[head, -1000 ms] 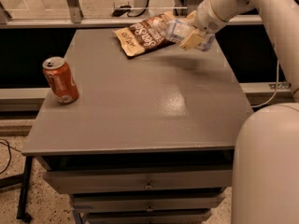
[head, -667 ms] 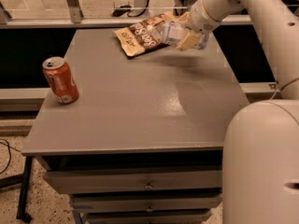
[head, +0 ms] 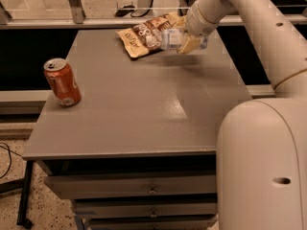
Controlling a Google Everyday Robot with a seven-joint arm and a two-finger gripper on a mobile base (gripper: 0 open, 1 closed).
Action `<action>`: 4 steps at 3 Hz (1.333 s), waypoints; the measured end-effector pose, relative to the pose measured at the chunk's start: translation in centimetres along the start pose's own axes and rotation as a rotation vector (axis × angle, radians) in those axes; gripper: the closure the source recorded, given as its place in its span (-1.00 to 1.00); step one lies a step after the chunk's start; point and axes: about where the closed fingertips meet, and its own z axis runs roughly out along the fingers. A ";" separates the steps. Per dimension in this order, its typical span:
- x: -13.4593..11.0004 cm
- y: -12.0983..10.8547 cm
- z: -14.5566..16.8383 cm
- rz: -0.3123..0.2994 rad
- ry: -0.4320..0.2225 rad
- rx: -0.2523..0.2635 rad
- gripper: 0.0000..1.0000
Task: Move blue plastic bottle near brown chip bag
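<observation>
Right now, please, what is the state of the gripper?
Gripper: opening, letting go of the blue plastic bottle, over the far side of the table, by the brown chip bag.

Just one camera here, up high on the near side of the table (head: 144,104), looking down and across it from pretty close. Gripper (head: 186,34) (letting go of the bottle (head: 169,38)) sits upper centre-right, and the robot's body (head: 261,166) fills the lower right.

on the table (head: 144,109), the chip bag (head: 141,36) lies at the far edge. just right of it, the gripper (head: 186,38) is letting go of the plastic bottle (head: 168,39). the soda can (head: 62,82) stands near the left edge, well apart.
</observation>
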 end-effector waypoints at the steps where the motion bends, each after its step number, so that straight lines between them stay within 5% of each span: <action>1: 0.1 -0.8 0.9 -0.045 0.020 -0.005 0.20; 3: -0.3 -1.7 1.7 -0.096 0.027 -0.015 -0.73; 4: -0.5 -2.1 2.0 -0.110 0.025 -0.016 -1.00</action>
